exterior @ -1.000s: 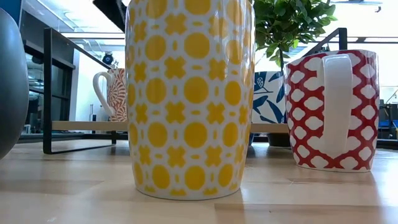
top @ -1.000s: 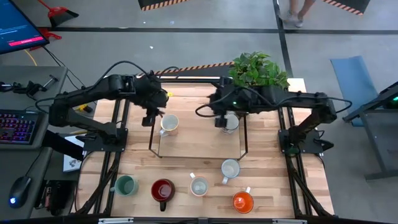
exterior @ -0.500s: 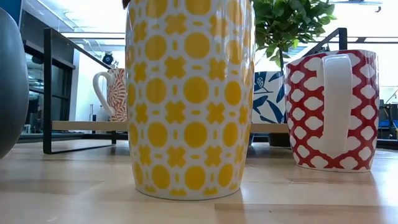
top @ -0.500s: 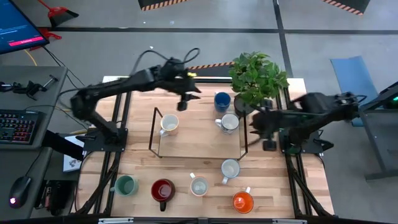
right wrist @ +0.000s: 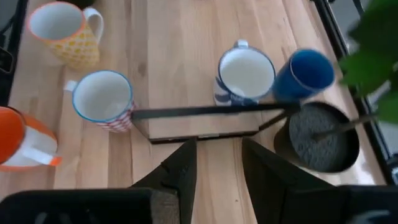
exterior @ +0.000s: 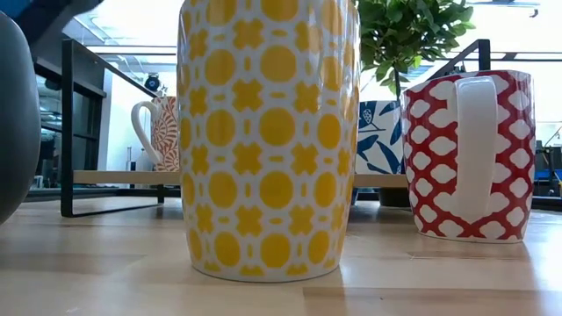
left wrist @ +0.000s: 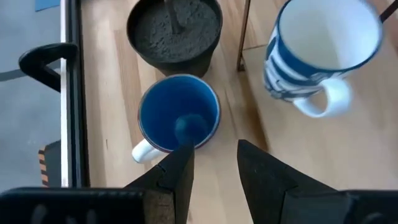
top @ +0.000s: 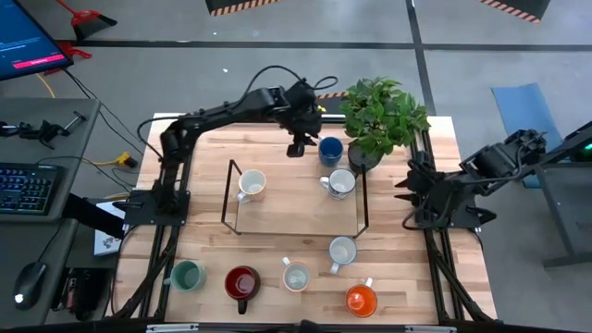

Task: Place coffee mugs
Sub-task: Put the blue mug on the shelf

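Hovering part open, the left end effector (top: 297, 148) nears the blue mug (top: 330, 150).

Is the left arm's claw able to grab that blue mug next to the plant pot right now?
Probably yes. The left gripper hangs part open well above and to the left of the blue mug, nothing lies between them, and the plant pot stands apart on one side.

No readable text, label, brand, number or sign is found in any view. On the flat monitor screen (top: 28, 42) beyond the wooden counter's far left corner, only a pink bar with illegible marks can be made out.
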`<state>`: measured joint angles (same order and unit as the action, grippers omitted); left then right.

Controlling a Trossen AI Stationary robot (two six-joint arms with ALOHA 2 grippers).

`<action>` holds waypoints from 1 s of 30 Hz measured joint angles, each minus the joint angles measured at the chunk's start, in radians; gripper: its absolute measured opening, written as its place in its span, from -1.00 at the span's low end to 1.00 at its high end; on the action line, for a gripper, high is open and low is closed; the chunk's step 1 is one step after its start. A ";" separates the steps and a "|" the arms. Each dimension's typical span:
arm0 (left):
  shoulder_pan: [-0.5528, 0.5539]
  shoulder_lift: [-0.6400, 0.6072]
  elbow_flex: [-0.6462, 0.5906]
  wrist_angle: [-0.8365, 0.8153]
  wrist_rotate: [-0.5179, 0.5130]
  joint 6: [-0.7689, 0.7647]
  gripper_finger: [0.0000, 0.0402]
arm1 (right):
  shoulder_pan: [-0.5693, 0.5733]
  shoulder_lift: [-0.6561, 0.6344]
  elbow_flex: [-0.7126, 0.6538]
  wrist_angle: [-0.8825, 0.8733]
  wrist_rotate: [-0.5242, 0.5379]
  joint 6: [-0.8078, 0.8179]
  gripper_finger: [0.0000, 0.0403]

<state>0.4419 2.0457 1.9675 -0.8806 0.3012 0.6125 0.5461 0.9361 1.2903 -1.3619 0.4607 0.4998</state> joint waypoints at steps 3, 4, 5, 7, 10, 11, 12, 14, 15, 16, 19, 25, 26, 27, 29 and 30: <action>-0.005 0.047 0.020 0.000 -0.003 0.029 -0.44 | 0.000 -0.039 -0.064 0.027 -0.018 0.025 -0.47; -0.007 0.058 0.020 -0.001 -0.003 0.034 -0.44 | 0.000 -0.050 -0.082 0.042 -0.029 0.026 -0.47; -0.011 0.070 0.020 0.005 -0.006 0.040 -0.44 | 0.000 -0.059 -0.097 0.058 -0.041 0.023 -0.47; -0.019 0.090 0.021 0.012 -0.042 0.057 -0.44 | 0.000 -0.069 -0.119 0.076 -0.051 0.020 -0.47; -0.037 0.110 0.021 0.023 -0.139 0.092 -0.44 | 0.000 -0.073 -0.127 0.084 -0.051 0.019 -0.47; -0.043 0.115 0.021 0.025 -0.166 0.101 -0.44 | 0.000 -0.073 -0.127 0.081 -0.050 0.019 -0.47; -0.048 0.118 0.021 0.029 -0.194 0.107 -0.44 | 0.000 -0.073 -0.127 0.081 -0.050 0.018 -0.47; -0.057 0.125 0.021 0.041 -0.228 0.120 -0.44 | 0.000 -0.073 -0.127 0.083 -0.049 0.017 -0.47; -0.060 0.131 0.021 0.047 -0.232 0.126 -0.44 | 0.000 -0.074 -0.127 0.082 -0.049 0.017 -0.47; -0.064 0.135 0.021 0.051 -0.232 0.131 -0.44 | 0.000 -0.074 -0.127 0.082 -0.048 0.017 -0.47; -0.067 0.137 0.020 0.062 -0.233 0.133 -0.44 | 0.000 -0.074 -0.127 0.082 -0.047 0.017 -0.47; -0.073 0.146 0.020 0.060 -0.234 0.160 -0.44 | 0.000 -0.074 -0.127 0.083 -0.047 0.017 -0.47; -0.076 0.152 0.020 0.065 -0.236 0.166 -0.44 | 0.000 -0.074 -0.127 0.084 -0.047 0.017 -0.47; -0.078 0.159 0.022 0.070 -0.238 0.172 -0.44 | 0.000 -0.074 -0.127 0.084 -0.047 0.017 -0.47; -0.083 0.169 0.018 0.044 -0.238 0.175 -0.44 | 0.000 -0.074 -0.127 0.084 -0.047 0.017 -0.47; -0.088 0.178 0.017 0.044 -0.239 0.182 -0.44 | 0.000 -0.074 -0.127 0.084 -0.047 0.017 -0.47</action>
<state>0.3538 2.2237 1.9848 -0.8364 0.0625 0.7948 0.5461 0.8620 1.1629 -1.2778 0.4137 0.5163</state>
